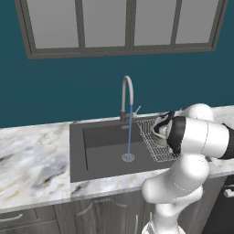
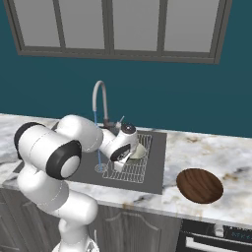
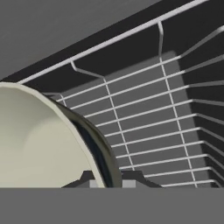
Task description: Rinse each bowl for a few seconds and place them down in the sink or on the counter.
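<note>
Below a grey-paned window [image 1: 123,25] on a teal wall [image 2: 162,93], water [image 1: 130,132] is running into the sink [image 1: 105,151] set in the marble worktop [image 1: 32,160], the gripper [image 3: 108,181] clamping the cream bowl [image 3: 39,144] over the wire rack [image 3: 148,127].

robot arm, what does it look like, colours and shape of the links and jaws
The arm is built of glossy white, rounded, bulbous links with dark black bands at the joints. The wrist end carries a white hand with a small dark round cap, seen in the right base view. The gripper ends in two small dark jaws. No cables are visible.
</note>
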Robot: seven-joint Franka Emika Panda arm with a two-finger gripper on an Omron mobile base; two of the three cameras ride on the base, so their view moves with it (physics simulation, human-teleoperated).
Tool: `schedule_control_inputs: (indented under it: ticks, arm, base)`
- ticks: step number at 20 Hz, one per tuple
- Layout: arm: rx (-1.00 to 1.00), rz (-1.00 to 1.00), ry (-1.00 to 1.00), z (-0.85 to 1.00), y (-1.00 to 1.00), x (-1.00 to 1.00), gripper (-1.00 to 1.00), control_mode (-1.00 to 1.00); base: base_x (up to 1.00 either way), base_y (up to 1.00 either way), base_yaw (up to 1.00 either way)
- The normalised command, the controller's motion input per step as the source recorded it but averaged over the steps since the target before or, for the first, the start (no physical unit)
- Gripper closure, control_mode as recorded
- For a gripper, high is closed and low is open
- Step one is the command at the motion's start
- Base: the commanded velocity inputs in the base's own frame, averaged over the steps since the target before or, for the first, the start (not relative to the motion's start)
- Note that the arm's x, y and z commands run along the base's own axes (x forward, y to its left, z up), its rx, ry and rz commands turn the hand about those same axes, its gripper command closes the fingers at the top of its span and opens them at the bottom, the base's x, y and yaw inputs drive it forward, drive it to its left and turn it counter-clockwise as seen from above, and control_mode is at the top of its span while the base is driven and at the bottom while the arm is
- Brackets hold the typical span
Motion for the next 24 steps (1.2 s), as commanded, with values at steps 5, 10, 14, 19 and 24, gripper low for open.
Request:
schedule_control_inputs:
  ticks: [5, 10, 14, 19, 24]
  arm:
    - [0.00, 0.00, 0.00, -0.25, 0.00, 0.00, 1.00, -1.00]
    - [0.00, 0.00, 0.00, -0.27, 0.00, 0.00, 1.00, -1.00]
    - [0.00, 0.00, 0.00, -0.24, 0.00, 0.00, 1.00, -1.00]
    - [0.00, 0.00, 0.00, -0.21, 0.00, 0.00, 1.00, -1.00]
    - [0.00, 0.00, 0.00, -0.25, 0.00, 0.00, -1.00, -1.00]
  base:
    - [0.00, 0.00, 0.00]
    - [0.00, 0.00, 0.00]
    - [0.00, 0.00, 0.00]
    - [0.00, 0.00, 0.00]
    - [0.00, 0.00, 0.00]
